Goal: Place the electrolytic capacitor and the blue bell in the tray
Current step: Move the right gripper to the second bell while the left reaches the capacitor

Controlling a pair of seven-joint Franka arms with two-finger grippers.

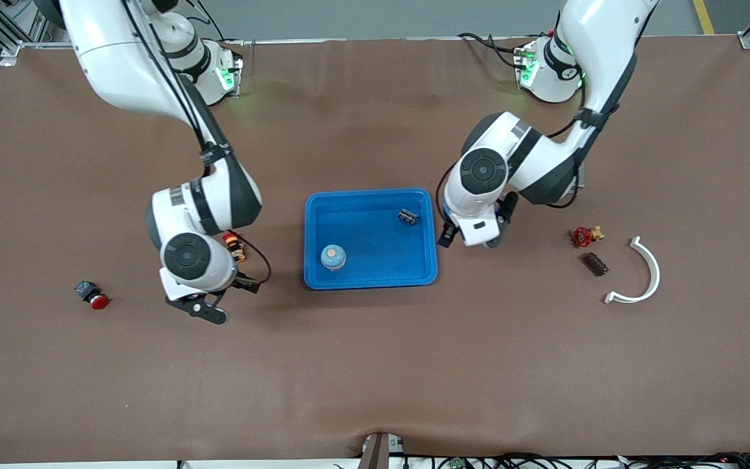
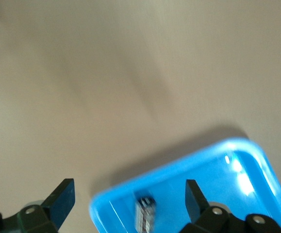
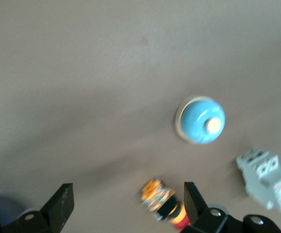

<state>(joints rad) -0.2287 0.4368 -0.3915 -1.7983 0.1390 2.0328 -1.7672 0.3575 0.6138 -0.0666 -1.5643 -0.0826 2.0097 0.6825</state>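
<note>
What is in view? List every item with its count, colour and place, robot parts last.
tray: 1, bright blue, mid-table between the arms
blue bell: 1, light blue with a tan top, in the tray
electrolytic capacitor: 1, dark, in the tray, farther from the front camera than the bell
second bell: 1, blue, on the bare table in the right wrist view
circuit breaker: 1, white and red, beside that bell
orange part: 1, orange and black, beside the right arm
push button: 1, red and black, toward the right arm's end
valve handle: 1, red, toward the left arm's end
block: 1, dark brown, beside the valve handle
curved bracket: 1, white, beside the block
left gripper: open, beside the tray
right gripper: open, over the table
</note>
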